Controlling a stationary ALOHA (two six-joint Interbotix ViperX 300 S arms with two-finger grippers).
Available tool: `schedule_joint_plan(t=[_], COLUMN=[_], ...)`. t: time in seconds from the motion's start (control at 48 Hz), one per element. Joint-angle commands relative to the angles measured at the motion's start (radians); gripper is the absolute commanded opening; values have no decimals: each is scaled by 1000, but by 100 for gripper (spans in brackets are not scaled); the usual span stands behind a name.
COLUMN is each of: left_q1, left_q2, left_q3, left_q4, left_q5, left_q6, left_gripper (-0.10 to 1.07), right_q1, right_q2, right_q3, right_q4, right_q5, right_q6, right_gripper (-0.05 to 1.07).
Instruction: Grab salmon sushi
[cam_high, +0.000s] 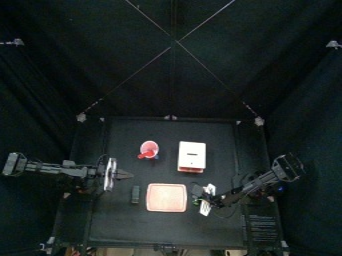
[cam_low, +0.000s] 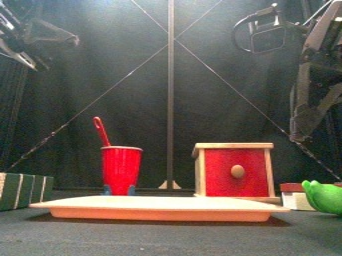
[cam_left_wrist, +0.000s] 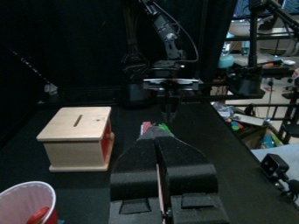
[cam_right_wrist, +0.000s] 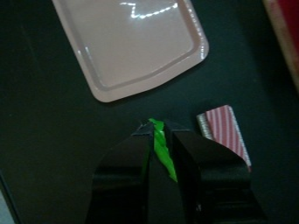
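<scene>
A: The salmon sushi (cam_right_wrist: 225, 133) is logged to the tray's right, just beside the right pincer (cam_right_wrist: 163, 150), off the pink tray (cam_right_wrist: 135, 44). Pincer jaws are partly open.

B: Jaws should be opened further before descent, centred over the piece. Tray rim is to be avoided. Left pincer (cam_left_wrist: 163, 144), closed, is parked left.
</scene>
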Motion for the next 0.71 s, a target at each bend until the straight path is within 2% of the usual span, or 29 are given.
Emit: schedule_joint_plan(t=[0.0, 0.333, 0.688], left_q1=[2, 6, 12], left_q2=[6, 5, 6], left_q3=[-15, -12, -11], left_q4=[2, 2, 0], left_q5=[-8, -9, -9], left_q6=[2, 2, 2], left_gripper=[-3, -3, -3], right_q1=[-18, -67, -109], right_q2=[-48, -86, -83], right_q3=[2, 87, 126], right_q4=[-11, -5, 0], right_q5=[31, 31, -29], right_q6=[3, 3, 0], right_gripper=[60, 64, 84])
